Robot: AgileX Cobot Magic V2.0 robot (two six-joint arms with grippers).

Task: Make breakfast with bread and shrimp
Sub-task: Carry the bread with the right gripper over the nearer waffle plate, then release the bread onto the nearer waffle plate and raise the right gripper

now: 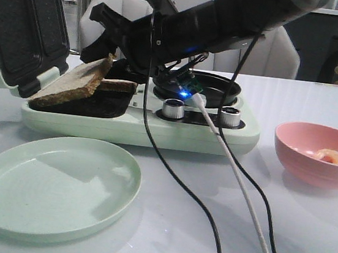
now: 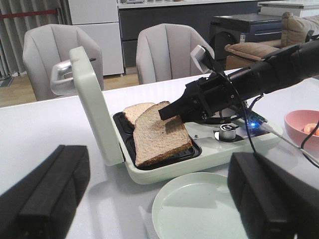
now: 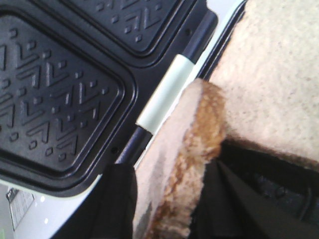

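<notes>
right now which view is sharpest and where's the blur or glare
Left wrist view is sharpest on the tilted beige bread slice, but the left end effector fingers are soft dark blobs up close. Front view has window glare on the glossy white table and the black right arm in shade. Right wrist view is too close, so the brown crust is soft between the right end effector fingers.

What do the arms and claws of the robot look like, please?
The right arm is black and tubular, with a blocky black claw. A black cable and a white cable hang from it, near a small blue light. The left claw has thick, matte black fingers.
</notes>
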